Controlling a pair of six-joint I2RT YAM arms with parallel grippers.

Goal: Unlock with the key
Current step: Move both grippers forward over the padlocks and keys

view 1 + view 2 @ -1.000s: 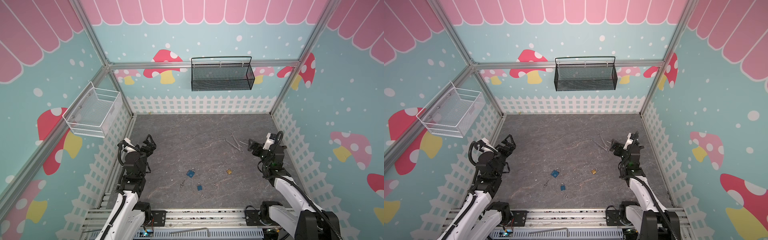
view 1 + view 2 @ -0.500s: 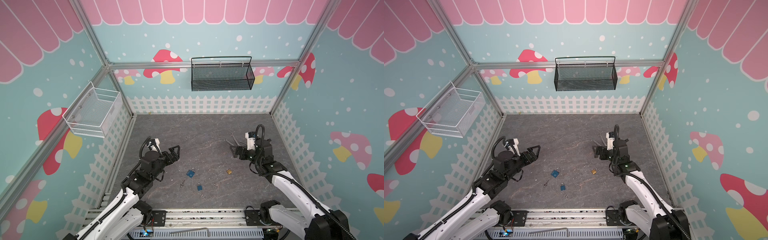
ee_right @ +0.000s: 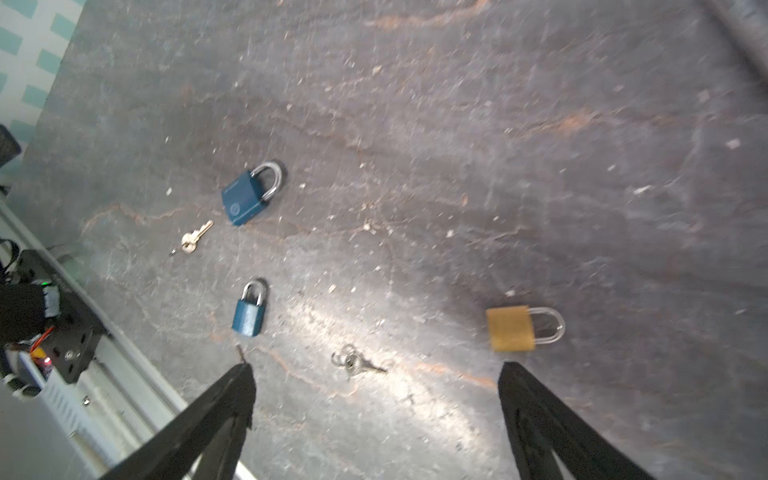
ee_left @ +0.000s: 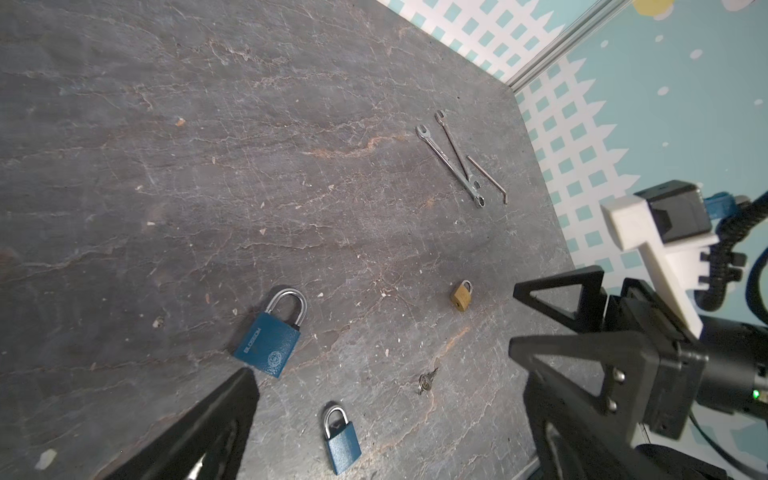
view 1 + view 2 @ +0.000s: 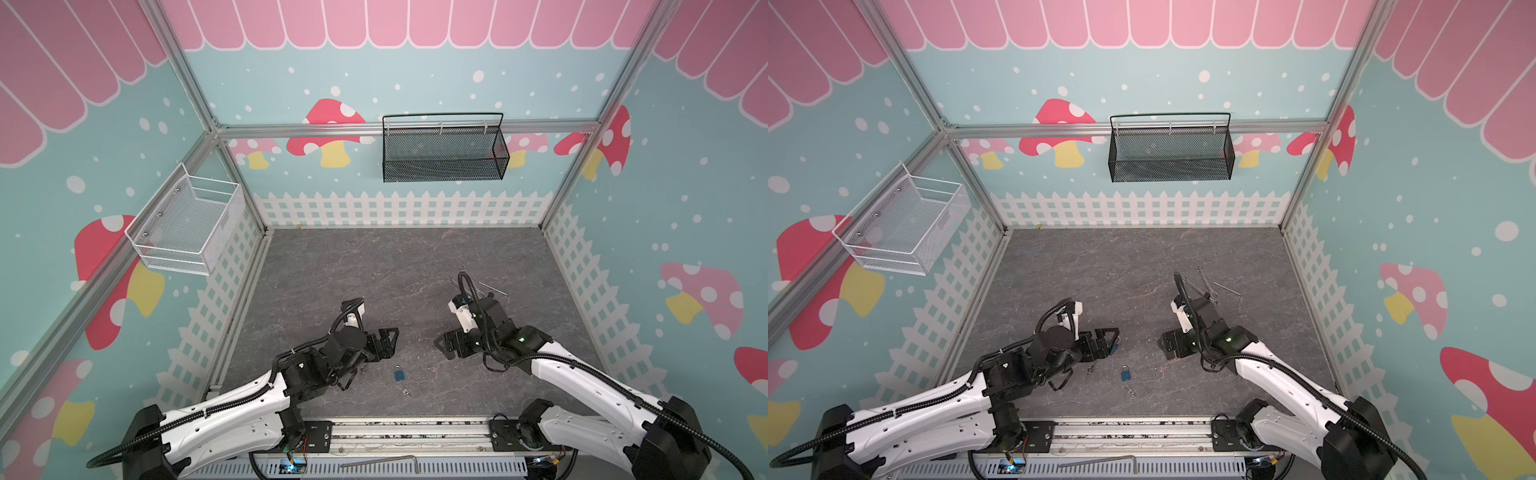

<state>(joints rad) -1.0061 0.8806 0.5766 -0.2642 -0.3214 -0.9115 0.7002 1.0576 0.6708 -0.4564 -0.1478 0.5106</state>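
Spread wide and empty, my right claw [image 3: 376,370] hangs short of the ringed key [image 3: 358,365]. The key lies flat on the grey floor [image 3: 540,145] between the small blue padlock [image 3: 248,309] and the brass padlock [image 3: 513,328]. My left claw [image 5: 388,343], just as wide and empty, hovers by the large blue padlock [image 4: 270,340], with a second key [image 3: 193,239] near it. Best practice, I judge: move over the key, drop straight down, pinch it by its head, and leave the blade free. Which key fits which lock, I cannot tell.
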